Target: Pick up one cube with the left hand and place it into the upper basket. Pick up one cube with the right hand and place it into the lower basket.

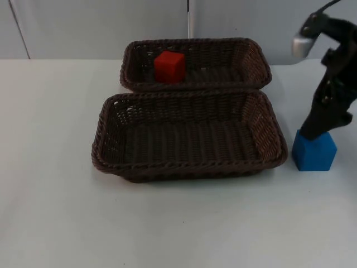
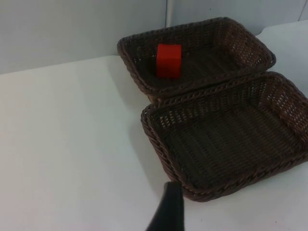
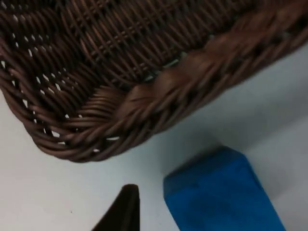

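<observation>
A red cube (image 1: 169, 66) (image 2: 169, 60) lies in the upper basket (image 1: 252, 67) (image 2: 240, 41), toward its left side. The lower basket (image 1: 189, 134) (image 2: 231, 139) holds nothing. A blue cube (image 1: 314, 151) (image 3: 221, 195) stands on the table just right of the lower basket's right rim. My right gripper (image 1: 313, 129) is down at the blue cube's far top edge and open; one black fingertip (image 3: 124, 209) stands beside the cube with a small gap, between it and the basket's corner. My left gripper (image 2: 168, 214) waits back over the table, left of and in front of both baskets.
The two brown wicker baskets touch along their long sides. The grey partition wall (image 1: 83, 28) stands right behind the upper basket. White table (image 1: 50, 167) spreads to the left and in front of the baskets.
</observation>
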Controlling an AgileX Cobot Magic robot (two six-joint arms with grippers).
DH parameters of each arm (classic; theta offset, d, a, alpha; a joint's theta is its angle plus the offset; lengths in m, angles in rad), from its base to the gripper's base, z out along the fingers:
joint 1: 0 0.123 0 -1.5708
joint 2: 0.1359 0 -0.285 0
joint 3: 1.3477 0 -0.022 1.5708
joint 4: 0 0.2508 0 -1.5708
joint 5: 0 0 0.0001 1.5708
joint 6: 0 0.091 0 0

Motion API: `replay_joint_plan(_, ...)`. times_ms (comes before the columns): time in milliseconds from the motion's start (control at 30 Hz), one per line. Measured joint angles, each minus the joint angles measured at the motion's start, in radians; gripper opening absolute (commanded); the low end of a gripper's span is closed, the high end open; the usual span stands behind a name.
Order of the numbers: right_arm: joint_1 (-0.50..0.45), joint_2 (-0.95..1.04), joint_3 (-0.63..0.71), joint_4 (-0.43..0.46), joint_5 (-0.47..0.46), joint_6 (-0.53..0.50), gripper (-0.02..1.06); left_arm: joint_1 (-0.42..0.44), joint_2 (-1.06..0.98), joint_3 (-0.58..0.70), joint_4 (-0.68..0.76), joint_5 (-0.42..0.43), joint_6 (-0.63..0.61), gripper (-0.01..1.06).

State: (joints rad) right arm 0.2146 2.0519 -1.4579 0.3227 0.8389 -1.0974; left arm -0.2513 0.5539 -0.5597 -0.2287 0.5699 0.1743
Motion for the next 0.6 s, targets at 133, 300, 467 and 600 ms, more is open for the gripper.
replay_joint_plan(133, 0.004, 0.041, -0.006, 0.000, -0.004, -0.065, 1.05, 0.000, 0.000, 0.000, 0.000, 0.000, 0.002, 0.73)
replay_joint_plan(300, 0.004, 0.068, -0.006, -0.002, -0.026, -0.129, 1.05, 0.000, 0.000, 0.003, 0.002, 0.000, 0.002, 0.73)
replay_joint_plan(467, 0.004, 0.093, -0.008, -0.010, -0.057, -0.161, 1.05, 0.000, 0.000, 0.003, 0.006, 0.000, 0.004, 0.73)
replay_joint_plan(600, 0.004, 0.115, -0.008, -0.029, -0.060, -0.165, 1.05, 0.000, 0.000, 0.003, 0.013, 0.000, 0.004, 0.73)
